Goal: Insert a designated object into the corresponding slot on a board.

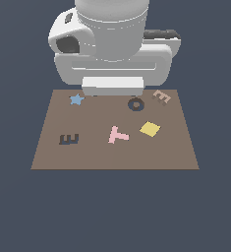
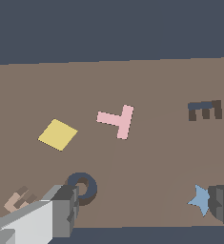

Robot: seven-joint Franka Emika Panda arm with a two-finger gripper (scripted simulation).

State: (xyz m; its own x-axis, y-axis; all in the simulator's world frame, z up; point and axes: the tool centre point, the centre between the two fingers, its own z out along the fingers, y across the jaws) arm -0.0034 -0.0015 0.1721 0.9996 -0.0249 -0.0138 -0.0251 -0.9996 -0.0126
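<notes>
**Wrist view: jaws spread and empty, E block off to one side**

In the wrist view the gripper is seen closest, with one finger and the other finger set well apart; the jaws are spread and nothing is held between them. Just beside the first finger the dark O recess is found, and just outside that same finger, at about 8 o'clock from the gap's middle, the E block lies flat on the board. A blue star sits against the other finger.

Farther out, the yellow tile and the pink T are passed, and farthest, at about 1 o'clock from the gap, the E slot is seen, unfilled.

In the exterior view the slot is placed near the board's front on the exterior view's left, while the E block rests near the far corner on the exterior view's right, clear of the arm's bulk. Block and slot are well apart, with the T and O recess between them.

The coming move is judged to turn on this offset: the block is not between the fingers but beyond one of them, so a sideways shift toward it is called for before any descent. The block's long axis appears tilted against the board's edges, and whether the jaws are squared to it cannot be told. The task is judged barely begun.
</notes>
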